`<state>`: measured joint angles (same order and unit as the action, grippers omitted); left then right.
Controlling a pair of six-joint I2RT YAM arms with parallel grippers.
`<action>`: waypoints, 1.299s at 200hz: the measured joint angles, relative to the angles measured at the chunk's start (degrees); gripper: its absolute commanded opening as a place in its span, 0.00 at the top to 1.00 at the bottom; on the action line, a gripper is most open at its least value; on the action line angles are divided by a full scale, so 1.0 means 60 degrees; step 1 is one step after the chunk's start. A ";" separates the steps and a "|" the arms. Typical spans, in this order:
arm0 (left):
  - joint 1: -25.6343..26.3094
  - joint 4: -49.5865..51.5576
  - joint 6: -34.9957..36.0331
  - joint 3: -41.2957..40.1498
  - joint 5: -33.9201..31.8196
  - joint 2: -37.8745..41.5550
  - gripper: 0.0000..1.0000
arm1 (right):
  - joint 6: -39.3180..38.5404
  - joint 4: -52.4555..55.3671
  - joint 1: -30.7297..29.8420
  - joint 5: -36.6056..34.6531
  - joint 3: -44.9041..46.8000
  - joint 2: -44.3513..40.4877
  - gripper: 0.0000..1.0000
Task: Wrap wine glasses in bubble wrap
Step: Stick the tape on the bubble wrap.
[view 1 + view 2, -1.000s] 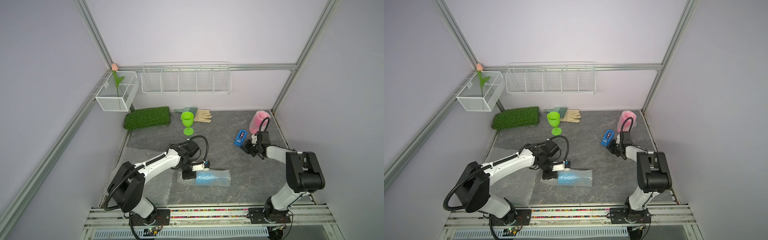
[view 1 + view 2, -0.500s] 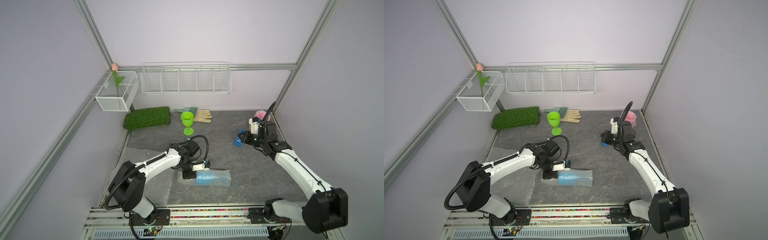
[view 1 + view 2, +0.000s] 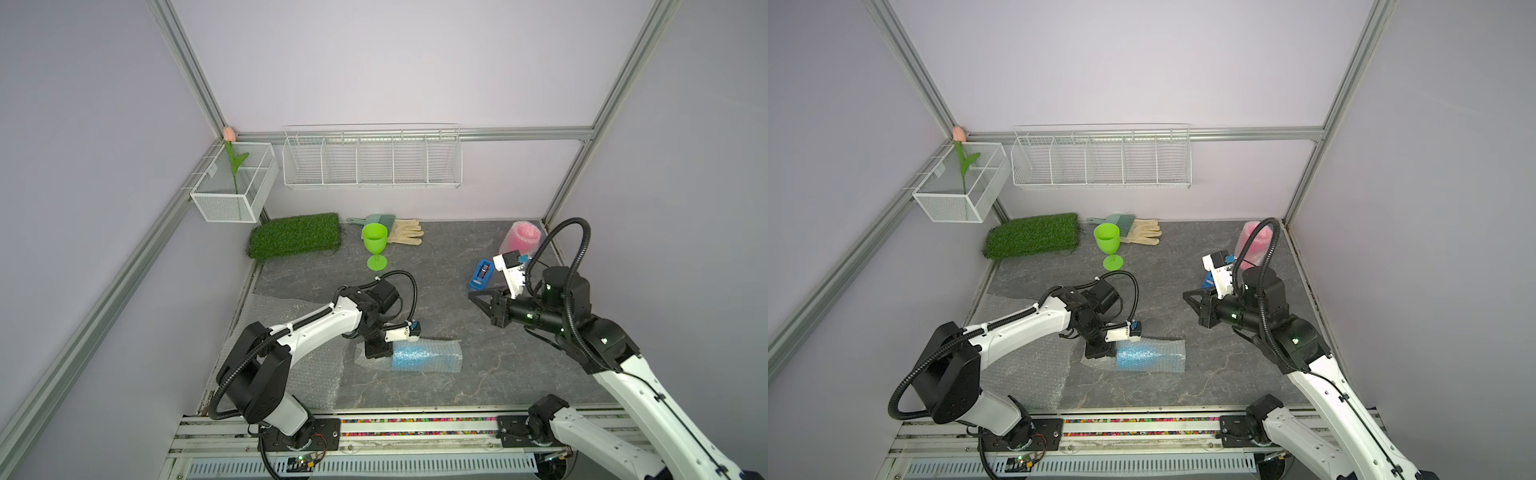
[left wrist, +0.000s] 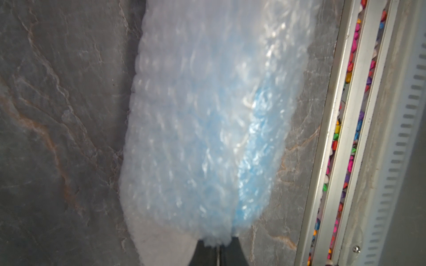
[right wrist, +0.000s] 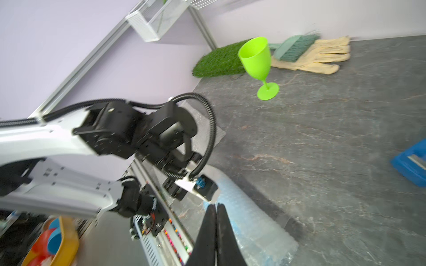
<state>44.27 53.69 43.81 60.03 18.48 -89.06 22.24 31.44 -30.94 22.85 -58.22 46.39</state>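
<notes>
Both closed: left gripper (image 3: 378,351) pinches bubble wrap (image 3: 448,356) round the blue goblet (image 3: 411,358); right gripper (image 3: 473,295) hovers empty.

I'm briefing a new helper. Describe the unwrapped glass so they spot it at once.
Find the green turf mat at the back wall. Beside it, before a pale glove, a lime green goblet stands upright, the only unwrapped glass.

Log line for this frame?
left pincer: shut at wrapped blue glass | right pincer: shut, empty | green glass: bare | pink glass: wrapped
</notes>
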 measured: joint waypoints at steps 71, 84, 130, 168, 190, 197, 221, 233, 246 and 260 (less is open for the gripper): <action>0.0000 -0.0004 0.0000 0.0015 0.0004 0.0000 1.00 | 0.0255 0.0113 -0.2758 0.0397 0.0423 -0.1195 0.93; 0.0000 -0.0007 0.0000 0.0015 0.0004 0.0000 1.00 | 0.0255 0.0047 -0.3202 0.0229 0.0619 -0.1162 0.93; 0.0000 -0.0015 0.0000 0.0018 0.0106 0.0000 1.00 | -0.0076 -0.0885 -0.4073 -0.0951 0.1847 -0.0259 0.93; 0.0000 -0.0015 0.0004 0.0018 0.0160 0.0000 1.00 | -0.0871 -0.2317 -0.4076 -0.1803 0.2546 0.0729 0.93; 0.0000 -0.0018 0.0007 0.0018 0.0171 0.0000 1.00 | -0.1362 -0.3071 -0.4014 -0.2386 0.2754 0.1100 0.93; 0.0000 -0.0015 0.0007 0.0018 0.0171 0.0000 1.00 | -0.1504 -0.3297 -0.3923 -0.2488 0.2790 0.1253 0.93; 0.0000 -0.0018 0.0011 0.0018 0.0175 0.0000 1.00 | -0.1832 -0.4007 -0.3340 -0.2597 0.2914 0.1807 0.93; 0.0000 -0.0018 0.0018 0.0018 0.0175 0.0000 1.00 | -0.1942 -0.4288 -0.2987 -0.2557 0.3002 0.2062 0.93; 0.0000 -0.0018 0.0036 0.0018 0.0175 0.0000 1.00 | -0.2076 -0.4513 -0.2681 -0.2506 0.3034 0.2320 0.93; 0.0000 -0.0025 0.0040 0.0018 0.0178 0.0000 1.00 | -0.2222 -0.4790 -0.2441 -0.2390 0.3034 0.2597 0.93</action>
<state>44.27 53.54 44.05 60.14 19.55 -89.06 8.91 2.70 -45.58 8.51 -40.01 61.98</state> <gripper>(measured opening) 0.047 0.069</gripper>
